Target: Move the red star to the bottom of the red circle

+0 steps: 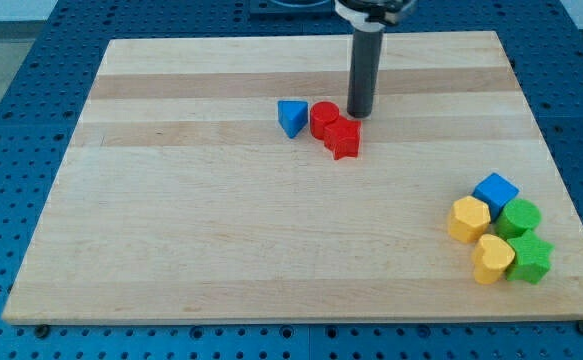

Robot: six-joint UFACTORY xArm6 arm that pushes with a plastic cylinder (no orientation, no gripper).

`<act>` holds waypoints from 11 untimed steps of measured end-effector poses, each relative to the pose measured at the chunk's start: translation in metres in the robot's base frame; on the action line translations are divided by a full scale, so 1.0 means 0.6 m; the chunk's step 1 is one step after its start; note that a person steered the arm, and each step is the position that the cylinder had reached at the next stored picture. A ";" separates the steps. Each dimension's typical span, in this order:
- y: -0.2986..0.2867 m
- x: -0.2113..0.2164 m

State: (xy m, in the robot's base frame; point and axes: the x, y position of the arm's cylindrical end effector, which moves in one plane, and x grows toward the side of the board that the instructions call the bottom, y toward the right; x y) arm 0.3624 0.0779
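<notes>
The red circle (322, 119) stands on the wooden board (221, 230) near the view's top centre. The red star (343, 138) touches it on its lower right side. A blue triangle (291, 117) sits just left of the red circle. My tip (359, 113) is a dark rod end resting on the board just above and right of the red star, close to the red circle's right side.
A cluster sits at the view's lower right: a blue cube (495, 190), a yellow hexagon (468, 218), a green circle (519, 217), a yellow heart (492, 258) and a green star (529, 259). The board lies on a blue perforated table.
</notes>
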 end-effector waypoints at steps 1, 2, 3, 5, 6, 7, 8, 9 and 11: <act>0.004 0.048; 0.004 0.085; 0.004 0.095; 0.004 0.136; 0.004 0.137; 0.001 0.137; -0.017 0.132; -0.038 0.120; -0.071 0.105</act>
